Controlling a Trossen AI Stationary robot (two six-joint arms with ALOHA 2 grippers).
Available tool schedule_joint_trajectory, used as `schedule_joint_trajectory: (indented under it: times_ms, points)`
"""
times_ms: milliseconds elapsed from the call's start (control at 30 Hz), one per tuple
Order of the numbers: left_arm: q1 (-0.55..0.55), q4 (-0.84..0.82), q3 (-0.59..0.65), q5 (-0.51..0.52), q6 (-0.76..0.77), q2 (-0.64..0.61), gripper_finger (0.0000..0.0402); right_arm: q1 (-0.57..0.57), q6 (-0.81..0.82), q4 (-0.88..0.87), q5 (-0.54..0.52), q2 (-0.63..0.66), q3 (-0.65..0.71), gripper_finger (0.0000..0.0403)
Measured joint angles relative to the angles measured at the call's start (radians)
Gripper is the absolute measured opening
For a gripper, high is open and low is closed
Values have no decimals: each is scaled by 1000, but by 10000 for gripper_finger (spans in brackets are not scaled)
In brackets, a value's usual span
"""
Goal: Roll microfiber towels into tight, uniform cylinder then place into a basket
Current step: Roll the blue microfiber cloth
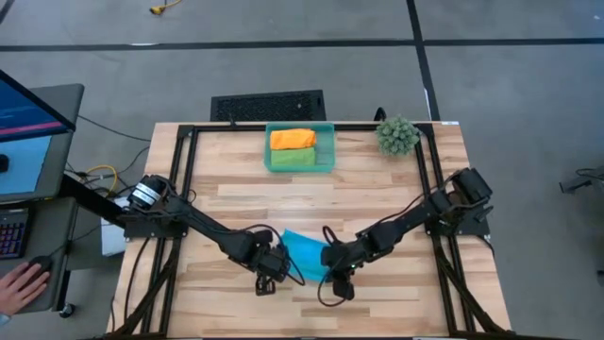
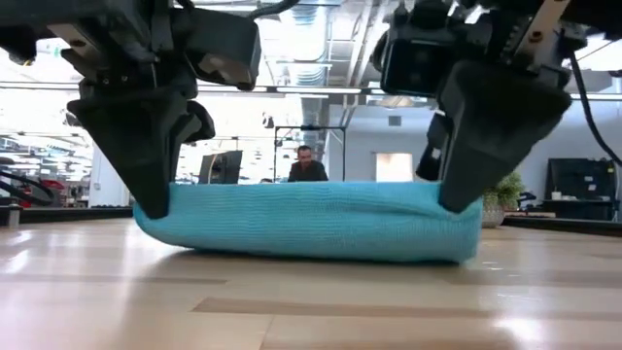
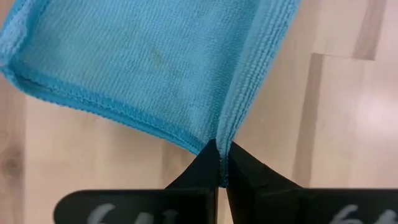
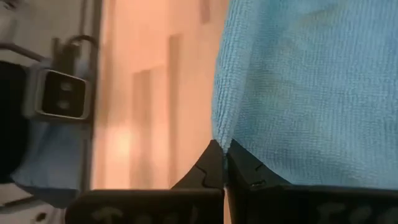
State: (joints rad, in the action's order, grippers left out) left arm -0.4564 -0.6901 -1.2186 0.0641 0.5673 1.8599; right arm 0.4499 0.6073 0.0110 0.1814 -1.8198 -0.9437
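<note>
The sky blue towel (image 1: pixel 304 251) lies in the lower centre of the high view, on the wooden tabletop (image 1: pixel 236 194), between the two arms. In the low view it reads as a low, partly rolled bundle (image 2: pixel 311 222) whose long axis runs left to right across the frame, with one gripper at each end.

The left gripper (image 1: pixel 267 280) sits at the towel's lower left in the high view. Its fingers (image 3: pixel 199 171) are pressed together on the hemmed corner of the blue cloth (image 3: pixel 149 62), which spreads away from the fingertips toward the top of that wrist picture. The right gripper (image 1: pixel 340 283) sits at the towel's lower right, and its fingers (image 4: pixel 245 168) are likewise pinched shut on the towel's edge (image 4: pixel 298 87).

So both arms hold the near edge of the cloth, and the rest of it lies ahead of the fingers, toward the upper part of the high view. Rolling would likely go that way, across the long axis, with both ends kept level; neither arm is clearly nearer.

The basket (image 1: pixel 328 144) stands at the upper centre of the tabletop, well apart from the blue towel, and already carries an orange roll (image 1: pixel 293 138) and a green roll (image 1: pixel 296 159). A spiky green plant ball (image 1: pixel 397 135) sits just to its right.

No readable brand, label or writing shows on the towel or basket.
</note>
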Motion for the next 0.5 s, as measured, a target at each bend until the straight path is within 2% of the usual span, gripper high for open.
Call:
schedule_joint_trajectory:
  times_ms: [200,500]
  points:
    - [17,8,0,-67,63,-1,2,-10,113,135,1,0,88,16]
    - [36,17,-2,-78,164,-1,2,-14,359,237,-8,0,169,14]
